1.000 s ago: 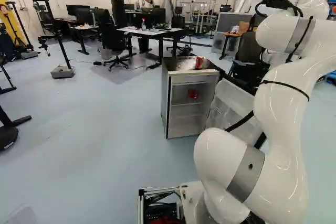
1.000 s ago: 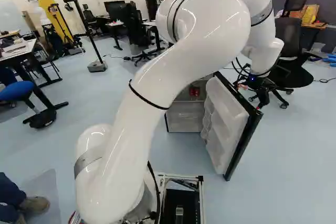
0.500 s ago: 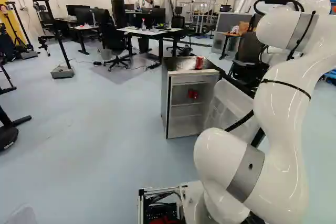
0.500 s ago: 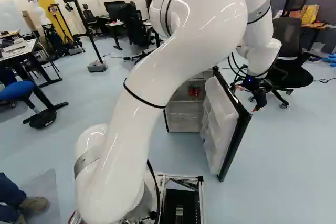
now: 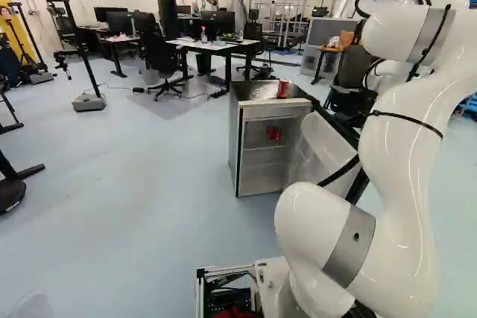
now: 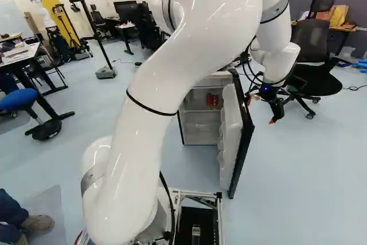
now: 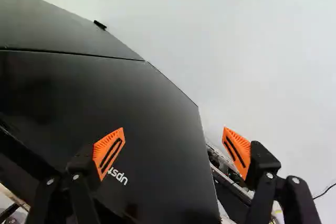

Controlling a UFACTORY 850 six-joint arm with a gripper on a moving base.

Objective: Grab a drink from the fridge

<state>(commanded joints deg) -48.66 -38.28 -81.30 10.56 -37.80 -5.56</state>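
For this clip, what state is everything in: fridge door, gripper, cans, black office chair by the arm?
Fridge door: swung open.
Gripper: open, holding nothing.
Can on the fridge top: upright.
Red cans inside: on a shelf, ungripped.
Office chair: unoccupied.

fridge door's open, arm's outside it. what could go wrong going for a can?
1. Open gripper is on the outer side of the black-faced fridge door; heading straight in might push it shut.
2. Two small red cans look close together on the shelf; grabbing one could knock the other.
3. Another red can stands on top near the front edge; jolting the silver-sided, black-topped fridge might topple it.
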